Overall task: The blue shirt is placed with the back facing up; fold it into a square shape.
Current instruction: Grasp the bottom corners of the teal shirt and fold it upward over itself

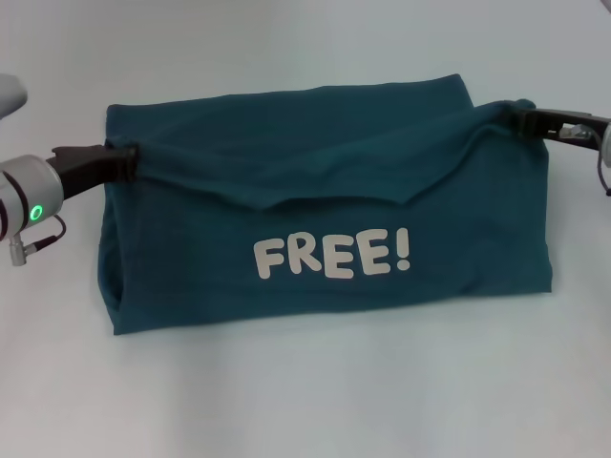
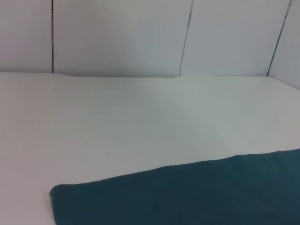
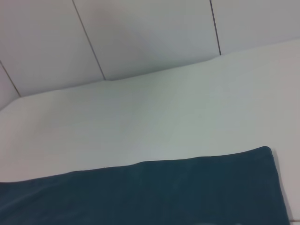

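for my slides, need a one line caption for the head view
Left claw and right claw pinch opposite ends of the blue shirt, its folded flap sagging above the white "FREE!" print.

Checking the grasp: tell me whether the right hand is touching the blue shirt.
Touching. The head view shows the right hand pinching a bunched corner of the blue shirt.

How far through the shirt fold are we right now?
Partly done. The shirt is already a wide band on the table, with white FREE! lettering showing. In hand: the left gripper and right gripper each pinch an end of the upper layer, whose edge sags mid-shirt. Left: laying that layer flat and probably folding crosswise, since it's wider than square.
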{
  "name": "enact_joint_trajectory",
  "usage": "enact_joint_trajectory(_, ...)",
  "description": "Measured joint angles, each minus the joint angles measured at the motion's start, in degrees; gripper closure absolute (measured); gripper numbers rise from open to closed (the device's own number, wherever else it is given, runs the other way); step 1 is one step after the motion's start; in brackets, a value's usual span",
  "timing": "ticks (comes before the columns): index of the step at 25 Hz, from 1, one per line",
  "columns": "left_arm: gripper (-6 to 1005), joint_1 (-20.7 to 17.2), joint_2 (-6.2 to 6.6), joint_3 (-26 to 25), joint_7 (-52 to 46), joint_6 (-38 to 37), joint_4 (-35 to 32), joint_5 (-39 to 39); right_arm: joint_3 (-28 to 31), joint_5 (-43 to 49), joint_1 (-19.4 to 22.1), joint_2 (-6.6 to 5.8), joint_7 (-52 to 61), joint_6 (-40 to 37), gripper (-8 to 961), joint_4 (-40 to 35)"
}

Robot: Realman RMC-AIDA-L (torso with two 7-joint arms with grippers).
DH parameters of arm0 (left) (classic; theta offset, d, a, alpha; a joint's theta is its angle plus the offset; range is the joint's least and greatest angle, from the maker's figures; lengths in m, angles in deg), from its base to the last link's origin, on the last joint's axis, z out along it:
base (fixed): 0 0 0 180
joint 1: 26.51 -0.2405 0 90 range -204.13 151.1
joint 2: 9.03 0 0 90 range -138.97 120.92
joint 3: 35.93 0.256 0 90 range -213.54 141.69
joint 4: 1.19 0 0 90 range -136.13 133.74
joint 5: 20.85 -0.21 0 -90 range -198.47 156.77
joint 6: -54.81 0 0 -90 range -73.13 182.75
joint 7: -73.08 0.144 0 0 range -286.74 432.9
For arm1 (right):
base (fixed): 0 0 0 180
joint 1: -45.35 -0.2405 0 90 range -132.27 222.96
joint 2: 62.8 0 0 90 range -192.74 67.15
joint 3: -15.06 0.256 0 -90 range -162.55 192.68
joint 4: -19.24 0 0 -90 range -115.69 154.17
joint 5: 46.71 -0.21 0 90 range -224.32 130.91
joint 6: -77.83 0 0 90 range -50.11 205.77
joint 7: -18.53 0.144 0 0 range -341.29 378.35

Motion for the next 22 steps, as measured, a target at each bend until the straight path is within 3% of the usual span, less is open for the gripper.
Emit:
enact_joint_trajectory(10,793,2.46,-0.11,6.95,-0.09,15.14,5.70,0.00,-2.59,-1.95,-0.55,0.23,-0.75,5.42,886,1.72)
enact_joint_trajectory(18,783,2.73,-0.05,8.16,-0.63,16.74,5.52,0.10,-3.13,-2.65,-0.78,0.05,-1.99,6.54,848,1.66)
enact_joint_trajectory(20,781,2.84,-0.04,8.15,-0.66,16.87,5.74,0.10,-3.15,-2.71,-0.87,0.04,-2.95,6.69,756,1.67)
enact_joint_trajectory(22,542,2.90,-0.04,8.14,-0.67,17.01,5.93,0.10,-3.19,-2.76,-0.97,0.03,-3.93,6.87,664,1.86)
